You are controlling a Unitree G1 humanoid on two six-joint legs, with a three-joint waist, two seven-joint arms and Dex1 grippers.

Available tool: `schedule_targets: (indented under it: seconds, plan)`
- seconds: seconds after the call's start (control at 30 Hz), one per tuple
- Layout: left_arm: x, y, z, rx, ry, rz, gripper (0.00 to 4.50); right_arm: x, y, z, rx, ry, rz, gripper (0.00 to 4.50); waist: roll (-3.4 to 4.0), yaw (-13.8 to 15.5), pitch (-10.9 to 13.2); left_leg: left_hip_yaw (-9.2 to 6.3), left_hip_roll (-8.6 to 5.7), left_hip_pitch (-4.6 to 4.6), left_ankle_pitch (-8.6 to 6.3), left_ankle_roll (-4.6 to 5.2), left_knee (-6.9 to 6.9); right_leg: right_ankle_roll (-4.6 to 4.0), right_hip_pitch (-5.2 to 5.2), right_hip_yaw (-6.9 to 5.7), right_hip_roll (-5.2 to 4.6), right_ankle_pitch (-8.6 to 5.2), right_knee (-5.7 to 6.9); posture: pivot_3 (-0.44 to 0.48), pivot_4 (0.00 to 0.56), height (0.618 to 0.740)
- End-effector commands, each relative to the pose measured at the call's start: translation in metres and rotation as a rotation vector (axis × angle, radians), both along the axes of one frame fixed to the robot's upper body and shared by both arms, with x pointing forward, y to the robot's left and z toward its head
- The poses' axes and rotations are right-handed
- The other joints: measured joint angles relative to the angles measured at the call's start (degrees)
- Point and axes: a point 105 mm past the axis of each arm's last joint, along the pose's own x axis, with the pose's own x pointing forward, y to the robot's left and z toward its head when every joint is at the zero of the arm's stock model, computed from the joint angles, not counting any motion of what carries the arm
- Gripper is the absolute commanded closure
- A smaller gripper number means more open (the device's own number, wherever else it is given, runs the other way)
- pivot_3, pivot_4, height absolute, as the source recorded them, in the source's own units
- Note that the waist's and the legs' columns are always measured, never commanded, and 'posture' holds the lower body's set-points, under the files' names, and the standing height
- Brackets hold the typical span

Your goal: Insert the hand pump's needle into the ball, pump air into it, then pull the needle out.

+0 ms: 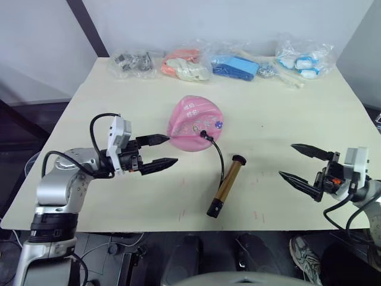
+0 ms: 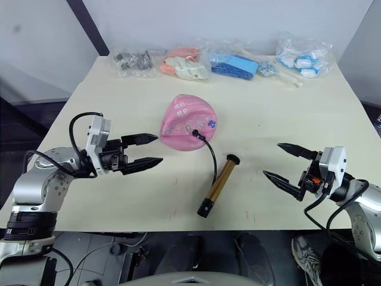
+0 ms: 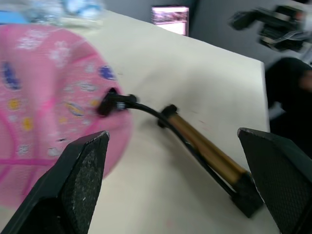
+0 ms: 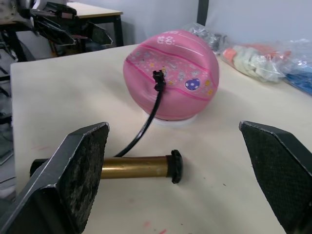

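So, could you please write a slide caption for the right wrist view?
Open right gripper faces the pink ball, hose plugged in, hand pump lying on the table.

1. The left arm reaches in from the robot's left side, with the elbow bent and the forearm lying low and pointing toward the middle.
2. The left gripper (image 1: 159, 151) has its two black fingers spread apart, and nothing is between them.
3. The right arm comes in from the robot's right side, also bent, with the wrist pointing inward.
4. The right gripper (image 1: 300, 162) also has its fingers wide apart and holds nothing.
5. The two grippers point toward each other and are well apart.
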Motion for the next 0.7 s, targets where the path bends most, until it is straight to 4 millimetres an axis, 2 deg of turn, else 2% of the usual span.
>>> schedule_targets:
  seconds: [0.03,0.27,0.4,0.53,0.7]
  plan:
    - [-0.01,-0.01,0.005,0.018,-0.009,-0.075,0.03,-0.005,-0.002,0.009,-0.002,-0.047,0.031,0.0,0.0,0.0,0.0,0.0,0.0,0.0,0.0,0.01,0.0,0.0,0.0,0.0,0.0,0.0,0.0,0.0,0.15,0.74]
    - [-0.021,-0.036,-0.003,0.056,0.025,-0.1,0.03,-0.025,-0.012,0.014,-0.012,-0.034,0.101,0.0,0.0,0.2,0.0,-0.02,0.01,-0.03,-0.04,0.07,0.02,0.0,0.0,-0.01,-0.02,0.0,-0.01,0.0,0.15,0.74]
    - [-0.015,-0.048,-0.011,0.096,0.032,-0.033,0.03,-0.038,-0.022,0.019,-0.038,-0.012,0.159,0.0,0.0,0.0,0.0,0.08,0.02,0.02,-0.07,0.11,0.04,0.01,0.01,0.09,-0.02,0.0,0.03,0.0,0.15,0.74]
    - [-0.011,-0.059,-0.019,0.114,0.06,0.021,0.03,-0.043,-0.028,0.022,-0.06,0.003,0.182,0.0,0.01,0.0,0.0,0.12,0.08,0.04,-0.07,0.11,0.1,0.01,0.03,0.12,0.09,0.0,0.05,0.0,0.15,0.74]
    - [-0.019,-0.087,-0.036,0.121,0.129,0.082,0.03,-0.044,-0.029,0.026,-0.072,0.007,0.189,0.0,-0.01,0.1,0.0,0.16,0.06,0.02,-0.08,0.13,0.15,0.02,0.04,0.17,0.06,0.01,0.05,0.0,0.15,0.74]
